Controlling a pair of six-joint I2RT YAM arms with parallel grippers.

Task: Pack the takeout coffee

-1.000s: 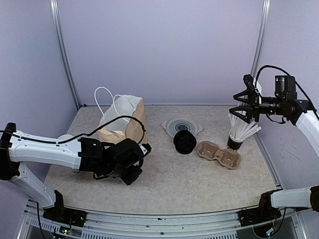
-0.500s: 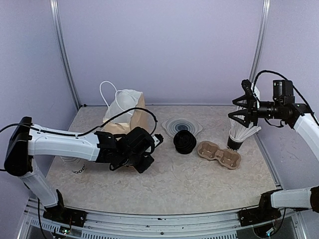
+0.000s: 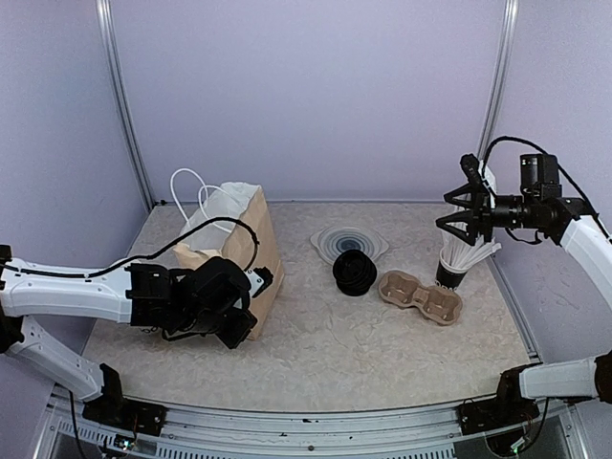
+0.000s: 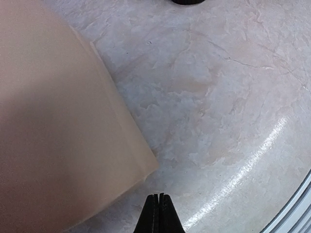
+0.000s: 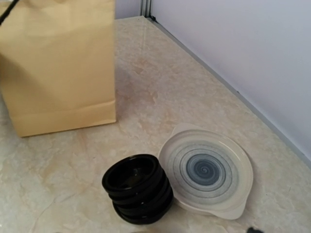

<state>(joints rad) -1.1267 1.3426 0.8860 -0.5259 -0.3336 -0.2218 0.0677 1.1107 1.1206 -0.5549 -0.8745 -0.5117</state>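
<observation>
The single lettered takeout cup does not show in any view. A tan paper bag (image 3: 232,244) with white handles stands at the left; it also shows in the right wrist view (image 5: 58,63). My left gripper (image 3: 245,332) is shut and empty, low over the table just in front of the bag's near corner (image 4: 73,145). Its closed fingertips (image 4: 159,199) point at bare table. My right gripper (image 3: 451,212) is open and empty in the air, just above a black cup of white straws (image 3: 462,251). A stack of black lids (image 3: 355,273) sits mid-table (image 5: 138,187).
A swirl-patterned white plate (image 3: 349,242) lies behind the lids, also seen in the right wrist view (image 5: 206,174). A brown cardboard cup carrier (image 3: 421,295) lies right of the lids. Walls close in the back and both sides. A metal rail runs along the front edge.
My left arm swung right, then drew back left, and its gripper now sits by the bag's corner. The bag shifted left and leans more to the left. My right gripper dropped slightly toward the cup of straws.
</observation>
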